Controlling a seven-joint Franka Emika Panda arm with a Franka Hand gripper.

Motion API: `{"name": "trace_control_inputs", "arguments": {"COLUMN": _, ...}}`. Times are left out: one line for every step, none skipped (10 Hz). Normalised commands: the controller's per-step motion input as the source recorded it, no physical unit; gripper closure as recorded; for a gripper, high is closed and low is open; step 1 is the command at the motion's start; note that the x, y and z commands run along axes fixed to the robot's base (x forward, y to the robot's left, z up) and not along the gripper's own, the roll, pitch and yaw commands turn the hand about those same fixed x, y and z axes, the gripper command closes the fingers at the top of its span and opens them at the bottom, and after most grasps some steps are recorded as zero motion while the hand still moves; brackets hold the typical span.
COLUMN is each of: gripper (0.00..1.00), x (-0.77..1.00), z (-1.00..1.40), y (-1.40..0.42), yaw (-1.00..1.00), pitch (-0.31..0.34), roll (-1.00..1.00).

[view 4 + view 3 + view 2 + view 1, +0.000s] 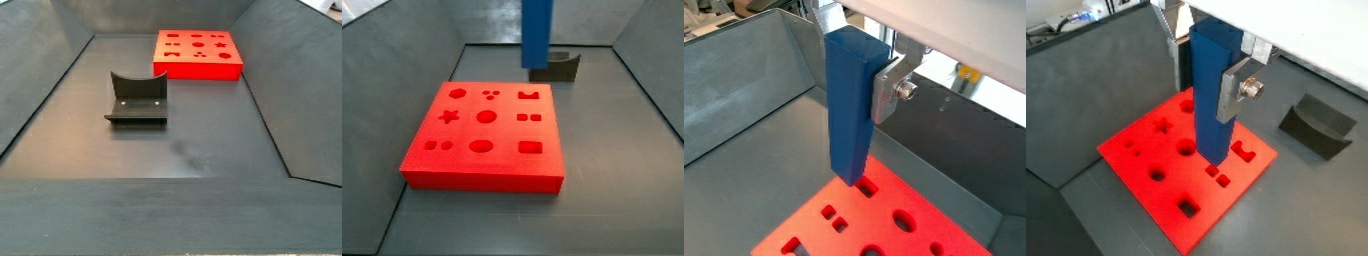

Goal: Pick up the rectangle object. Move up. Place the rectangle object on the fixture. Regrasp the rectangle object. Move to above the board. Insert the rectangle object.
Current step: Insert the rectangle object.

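Gripper (1213, 85) clamping rectangle object (1213, 95) above board (1153, 185)

Gripper (885, 85) hangs clear above board (482, 130); fixture (556, 68) well aside.

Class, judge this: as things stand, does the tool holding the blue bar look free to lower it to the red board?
Probably yes. The tool grips the blue bar upright above the board; nothing lies between them, and the fixture stands aside.
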Motion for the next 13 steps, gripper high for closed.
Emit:
{"name": "trace_control_inputs", "arguments": {"gripper": 1.0, "x": 0.43, "z": -0.27, "y": 0.0, "yaw": 0.0, "pitch": -0.017, "roll": 0.0}}
{"name": "trace_control_inputs", "arguments": {"gripper": 1.0, "x": 0.43, "z": -0.27, "y": 0.0, "yaw": 0.0, "pitch": -0.023, "roll": 0.0}}
{"name": "trace_control_inputs", "arguments": {"gripper": 1.0, "x": 0.43, "z": -0.28, "y": 0.0, "yaw": 0.0, "pitch": -0.033, "roll": 0.0}}
{"name": "trace_control_inputs", "arguments": {"gripper": 1.0, "x": 0.35, "z": -0.31, "y": 0.0, "yaw": 0.0, "pitch": -0.061, "roll": 0.0}}
{"name": "trace_control_inputs", "arguments": {"gripper": 1.0, "x": 0.34, "z": -0.31, "y": 0.0, "yaw": 0.0, "pitch": -0.059, "roll": 0.02}}
{"name": "trace_control_inputs", "arguments": {"gripper": 1.0, "x": 0.37, "z": -0.33, "y": 0.0, "yaw": 0.0, "pitch": -0.043, "roll": 0.01}}
{"name": "trace_control_inputs", "arguments": {"gripper": 1.0, "x": 0.33, "z": -0.43, "y": 0.0, "yaw": 0.0, "pitch": -0.074, "roll": 0.03}}
{"name": "trace_control_inputs", "arguments": {"gripper": 1.0, "x": 0.22, "z": -0.5, "y": 0.0, "yaw": 0.0, "pitch": -0.097, "roll": 0.05}}
{"name": "trace_control_inputs", "arguments": {"gripper": 1.0, "x": 0.0, "z": -0.43, "y": -0.13, "yaw": 0.0, "pitch": -0.086, "roll": 0.04}}
{"name": "trace_control_inputs", "arguments": {"gripper": 1.0, "x": -0.05, "z": -0.34, "y": -0.15, "yaw": 0.01, "pitch": -0.07, "roll": 0.03}}
{"name": "trace_control_inputs", "arguments": {"gripper": 1.0, "x": -0.21, "z": -0.32, "y": -0.16, "yaw": 0.0, "pitch": -0.049, "roll": 0.04}}
{"name": "trace_control_inputs", "arguments": {"gripper": 1.0, "x": -0.28, "z": -0.32, "y": -0.17, "yaw": 0.0, "pitch": -0.05, "roll": 0.04}}
{"name": "trace_control_inputs", "arguments": {"gripper": 1.0, "x": -0.29, "z": -0.31, "y": -0.15, "yaw": 0.0, "pitch": -0.067, "roll": 0.02}}
